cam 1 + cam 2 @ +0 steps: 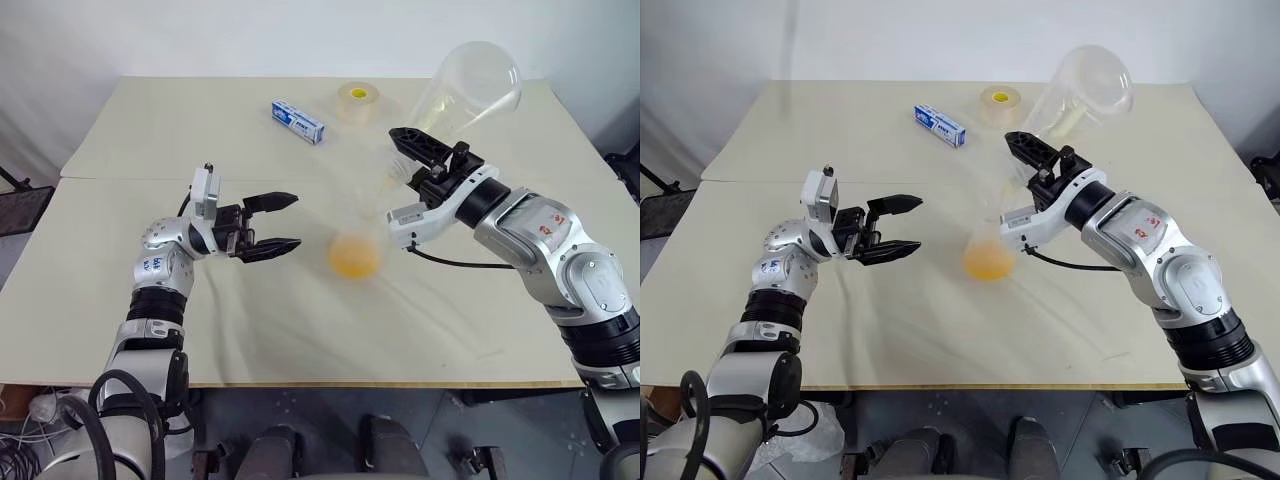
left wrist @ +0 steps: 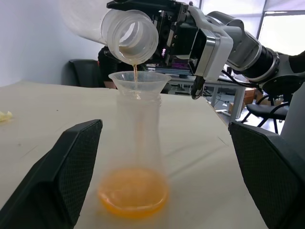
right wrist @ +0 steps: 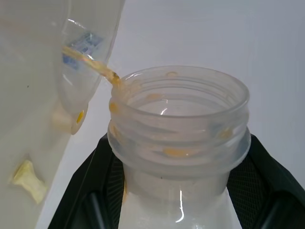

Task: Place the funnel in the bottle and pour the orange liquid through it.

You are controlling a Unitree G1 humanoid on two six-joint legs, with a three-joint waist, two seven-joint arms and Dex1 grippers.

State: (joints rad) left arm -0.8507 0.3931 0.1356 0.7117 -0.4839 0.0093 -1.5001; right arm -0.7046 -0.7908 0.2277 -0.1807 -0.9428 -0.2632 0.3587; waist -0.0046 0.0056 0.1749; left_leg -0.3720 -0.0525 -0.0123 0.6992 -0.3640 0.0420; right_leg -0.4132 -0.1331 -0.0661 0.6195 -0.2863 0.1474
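Black mesh-textured fingers of the right gripper (image 2: pixel 164 28) clench the threaded neck of a large clear plastic flask (image 1: pixel 468 92), tilted above the funnel (image 2: pixel 138 82). The funnel sits in the conical bottle (image 2: pixel 137 143) on the cream desk (image 1: pixel 150 140); orange liquid (image 2: pixel 133 193) pools inside. The left gripper (image 1: pixel 272 222) stands released beside the bottle. A blue-and-white box (image 1: pixel 298 121), its writing unreadable, lies by a tape roll (image 1: pixel 357 100).

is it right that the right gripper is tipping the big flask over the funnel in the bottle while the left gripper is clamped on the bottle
Not quite. The left gripper is open, its fingers apart on either side of the bottle without touching it, as the left wrist view shows. The right gripper does tip the big flask over the funnel.
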